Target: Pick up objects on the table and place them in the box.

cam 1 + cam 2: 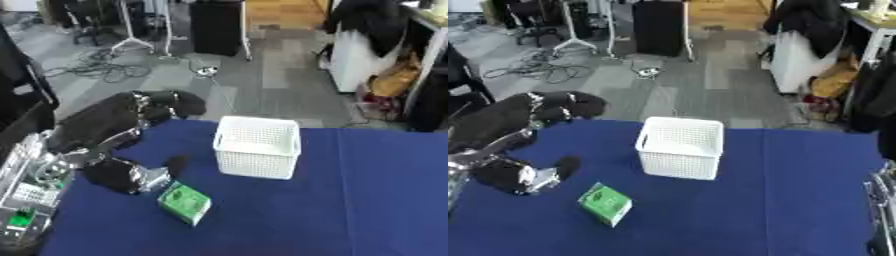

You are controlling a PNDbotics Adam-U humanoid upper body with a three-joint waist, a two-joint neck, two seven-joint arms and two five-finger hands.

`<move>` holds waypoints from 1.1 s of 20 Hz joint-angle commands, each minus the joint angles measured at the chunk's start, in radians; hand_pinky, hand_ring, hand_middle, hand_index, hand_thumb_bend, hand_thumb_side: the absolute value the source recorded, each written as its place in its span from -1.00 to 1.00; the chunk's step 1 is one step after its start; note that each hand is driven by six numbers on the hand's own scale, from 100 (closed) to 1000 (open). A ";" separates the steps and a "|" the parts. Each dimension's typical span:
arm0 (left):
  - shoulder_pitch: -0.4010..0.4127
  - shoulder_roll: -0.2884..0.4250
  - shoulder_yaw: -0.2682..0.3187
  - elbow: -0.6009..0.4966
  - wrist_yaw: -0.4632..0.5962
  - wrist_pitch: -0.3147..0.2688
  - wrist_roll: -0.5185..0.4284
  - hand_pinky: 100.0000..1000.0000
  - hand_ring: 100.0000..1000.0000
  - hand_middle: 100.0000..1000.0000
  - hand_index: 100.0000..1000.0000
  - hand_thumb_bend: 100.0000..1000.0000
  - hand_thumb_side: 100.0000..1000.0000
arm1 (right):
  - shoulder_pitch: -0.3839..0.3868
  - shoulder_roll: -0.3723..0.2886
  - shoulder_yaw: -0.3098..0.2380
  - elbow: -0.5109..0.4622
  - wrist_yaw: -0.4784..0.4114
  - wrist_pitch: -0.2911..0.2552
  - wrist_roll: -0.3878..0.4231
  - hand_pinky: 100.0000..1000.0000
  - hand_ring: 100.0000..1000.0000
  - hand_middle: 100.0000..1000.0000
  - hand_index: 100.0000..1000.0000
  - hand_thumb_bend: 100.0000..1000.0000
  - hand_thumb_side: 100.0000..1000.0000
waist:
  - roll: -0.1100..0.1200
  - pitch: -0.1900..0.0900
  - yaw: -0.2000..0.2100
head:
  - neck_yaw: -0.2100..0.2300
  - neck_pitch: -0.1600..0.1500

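Held well above the blue tablecloth (350, 200), the left hand (131, 176) is higher than the green box (185, 202), fingers cannot be told | white basket (258, 146) upright near centre | right eye view: same layout, right hand partly visible at the right edge.

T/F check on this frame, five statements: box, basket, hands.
1. The green box lies on the blue table. True.
2. The green box is inside the white basket. False: it lies on the cloth, nearer the camera and to the basket's left.
3. The left hand is close beside the green box. False: it is held well above the cloth.
4. The basket lies tipped on its side. False: it stands upright, opening up.
5. The right hand is holding the basket. False: no right hand touches it.
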 commanded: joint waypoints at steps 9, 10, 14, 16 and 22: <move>-0.059 0.184 -0.101 0.237 -0.035 -0.062 0.137 -0.08 0.32 0.53 0.73 -0.58 0.87 | -0.011 -0.013 0.014 -0.008 0.033 0.046 -0.008 -0.88 -0.72 -0.71 -0.35 -0.91 0.94 | 0.013 -0.011 -0.016 | 0.002 0.024; -0.066 0.192 -0.112 0.258 -0.034 -0.075 0.132 -0.04 0.33 0.54 0.73 -0.52 0.85 | -0.012 -0.013 0.015 -0.007 0.034 0.048 -0.007 -0.88 -0.72 -0.71 -0.35 -0.91 0.94 | 0.014 -0.011 -0.017 | 0.003 0.026; -0.101 0.213 -0.150 0.315 -0.042 -0.123 0.104 0.04 0.36 0.56 0.75 -0.37 0.74 | -0.012 -0.015 0.017 -0.006 0.035 0.054 -0.002 -0.88 -0.72 -0.71 -0.35 -0.91 0.94 | 0.016 -0.012 -0.019 | 0.001 0.025; -0.115 0.210 -0.163 0.333 -0.051 -0.142 0.095 0.08 0.39 0.58 0.78 -0.29 0.69 | -0.009 -0.014 0.018 -0.005 0.034 0.056 0.000 -0.89 -0.72 -0.71 -0.34 -0.91 0.95 | 0.017 -0.017 -0.019 | 0.002 0.027; -0.158 0.211 -0.202 0.357 -0.090 -0.191 0.083 0.19 0.44 0.60 0.79 -0.20 0.59 | -0.009 -0.016 0.017 -0.001 0.040 0.067 0.009 -0.90 -0.72 -0.71 -0.34 -0.91 0.95 | 0.019 -0.017 -0.019 | 0.005 0.024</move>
